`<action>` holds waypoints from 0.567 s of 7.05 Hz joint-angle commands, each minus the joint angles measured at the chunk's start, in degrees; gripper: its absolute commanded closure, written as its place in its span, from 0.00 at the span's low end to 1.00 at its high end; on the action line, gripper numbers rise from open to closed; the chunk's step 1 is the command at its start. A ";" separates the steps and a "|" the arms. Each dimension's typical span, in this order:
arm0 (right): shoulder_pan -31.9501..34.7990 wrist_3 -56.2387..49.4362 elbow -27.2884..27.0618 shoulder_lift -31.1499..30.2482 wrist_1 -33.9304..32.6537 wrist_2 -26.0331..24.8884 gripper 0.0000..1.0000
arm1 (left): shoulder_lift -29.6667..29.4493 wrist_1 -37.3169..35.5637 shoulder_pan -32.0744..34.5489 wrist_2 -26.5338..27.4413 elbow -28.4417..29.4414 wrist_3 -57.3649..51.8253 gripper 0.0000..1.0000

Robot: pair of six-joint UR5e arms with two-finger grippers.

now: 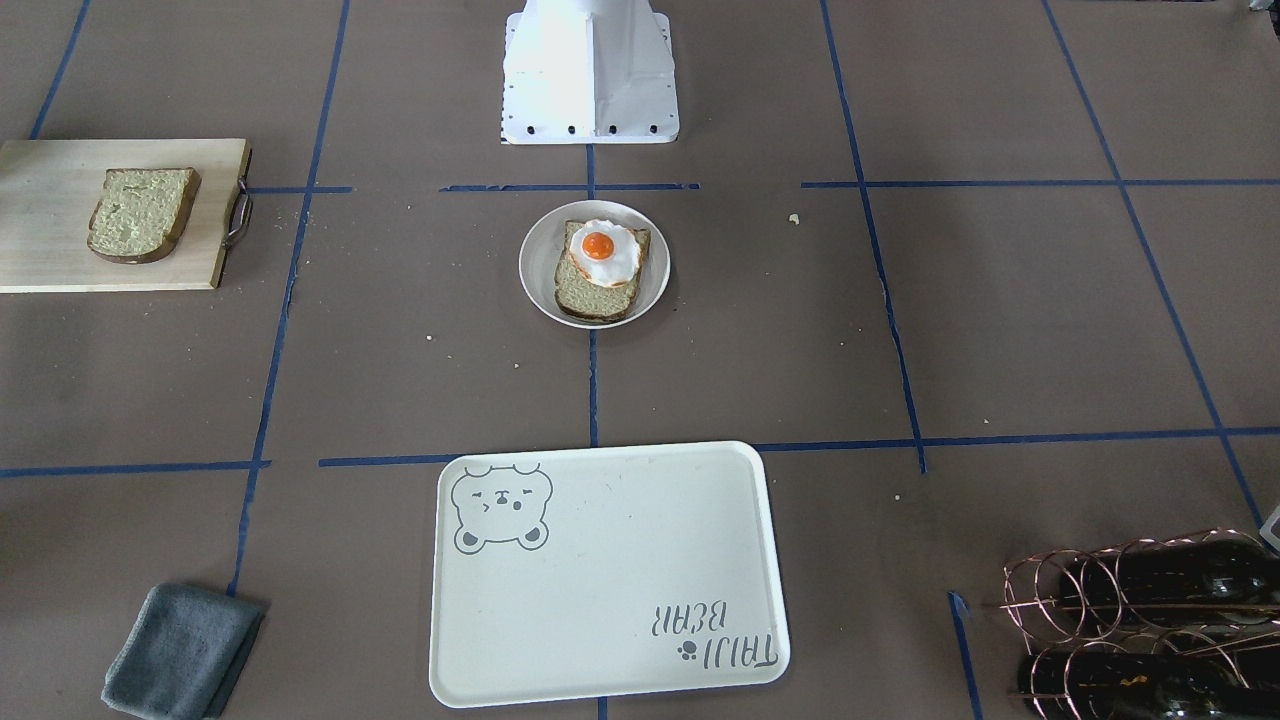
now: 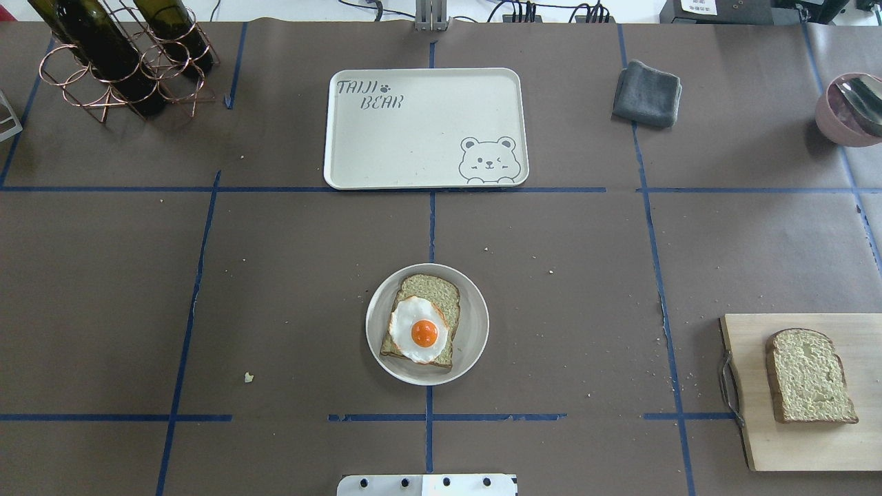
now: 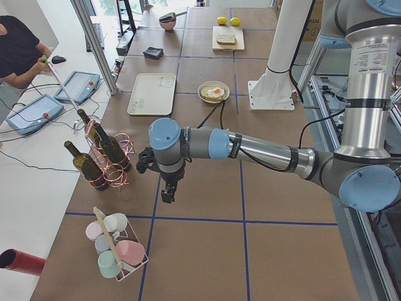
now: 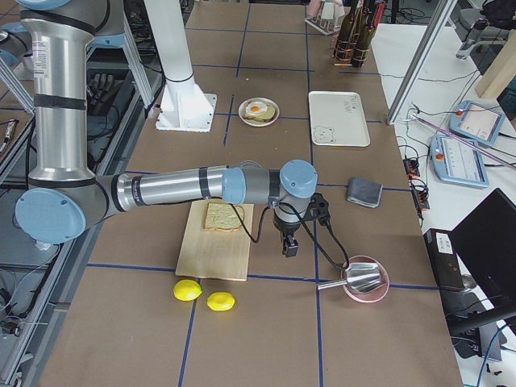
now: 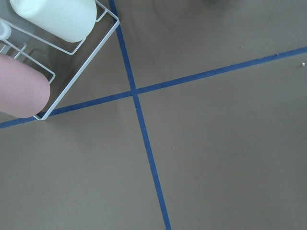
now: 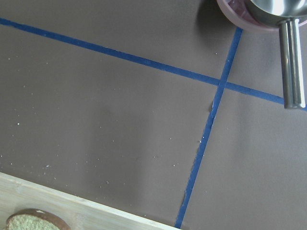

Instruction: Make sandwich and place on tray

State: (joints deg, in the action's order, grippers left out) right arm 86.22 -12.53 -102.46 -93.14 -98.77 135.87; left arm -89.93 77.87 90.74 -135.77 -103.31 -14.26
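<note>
One bread slice (image 2: 434, 289) lies on a small round grey plate (image 2: 477, 324) at mid-table, with the fried egg (image 2: 418, 332) on top of it. The second slice (image 2: 809, 375) lies on the wooden cutting board (image 2: 765, 441) at the right. The cream tray (image 2: 413, 138) with the bear drawing lies beyond the plate with nothing on it. My left gripper (image 3: 168, 194) hangs over bare table near the bottle rack, far from the plate. My right gripper (image 4: 290, 246) hangs just beside the board. Only the side views show them, so I cannot tell whether they are open or shut.
A copper rack of wine bottles (image 2: 117, 55) stands at the far left. A grey cloth (image 2: 646, 94) and a pink bowl with a metal scoop (image 2: 851, 107) are at the far right. A cup rack (image 3: 116, 248) and two lemons (image 4: 201, 296) lie at the table's ends.
</note>
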 commanded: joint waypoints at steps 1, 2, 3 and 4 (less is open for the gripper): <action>0.00 -0.13 -0.90 -1.76 0.07 1.75 0.00 | 0.72 2.02 0.13 -0.29 0.22 -0.42 0.00; 0.00 -0.04 -1.77 -1.86 0.07 3.85 0.00 | 0.72 2.20 0.05 -0.46 -0.13 -0.24 0.00; -1.56 0.05 -2.39 -3.52 1.12 7.09 0.00 | 0.46 2.55 -0.56 -1.77 -0.48 -0.24 0.00; -4.45 3.61 -2.75 -7.19 8.00 8.17 0.00 | 0.55 6.47 -0.66 -3.69 -0.40 -0.07 0.00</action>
State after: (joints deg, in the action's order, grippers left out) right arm 84.48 -11.67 -104.61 -96.94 -96.35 141.89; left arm -89.39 81.20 90.35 -137.57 -103.63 -14.48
